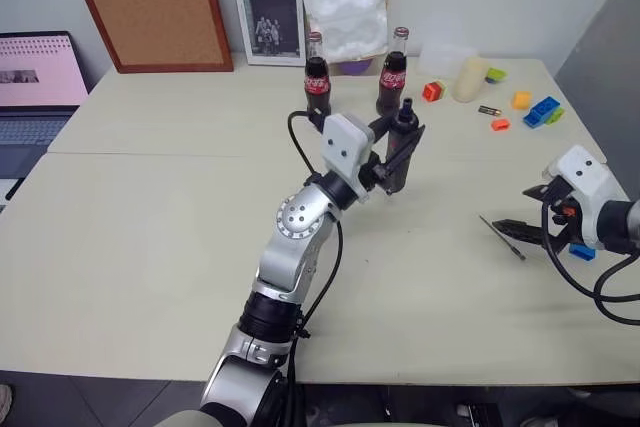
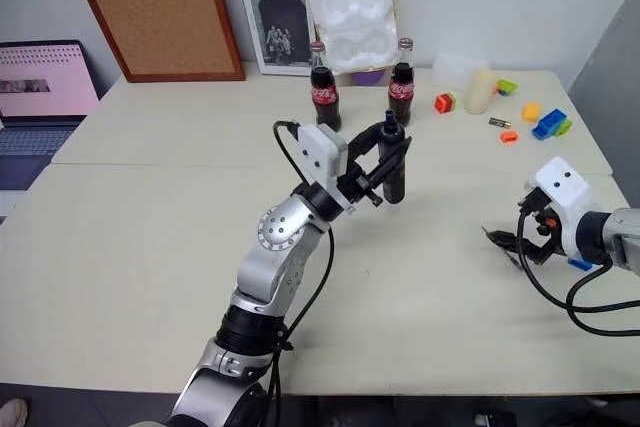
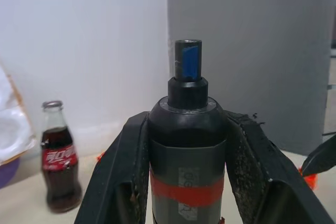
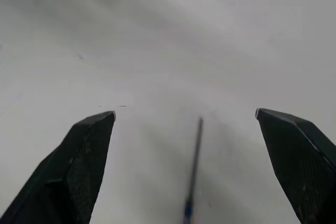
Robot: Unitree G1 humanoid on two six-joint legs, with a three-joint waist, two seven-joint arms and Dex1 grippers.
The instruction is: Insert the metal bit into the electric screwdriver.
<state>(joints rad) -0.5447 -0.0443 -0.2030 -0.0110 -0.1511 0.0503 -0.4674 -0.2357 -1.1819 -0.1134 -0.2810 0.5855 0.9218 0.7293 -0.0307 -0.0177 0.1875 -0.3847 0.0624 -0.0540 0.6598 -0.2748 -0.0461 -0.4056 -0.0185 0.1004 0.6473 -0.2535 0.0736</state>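
Black screwdriver [image 3: 188, 145], red band, blue tip; thin dark bit [image 4: 194, 161]

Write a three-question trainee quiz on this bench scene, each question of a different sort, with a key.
1. True or false: the left end effector is shut on the screwdriver.
2. Where is the bit? A) in the screwdriver B) lying on the table C) beside the cola bottles
3. Fill in: the right end effector, above the bit, is ____.

Key: 1 true; 2 B; 3 open
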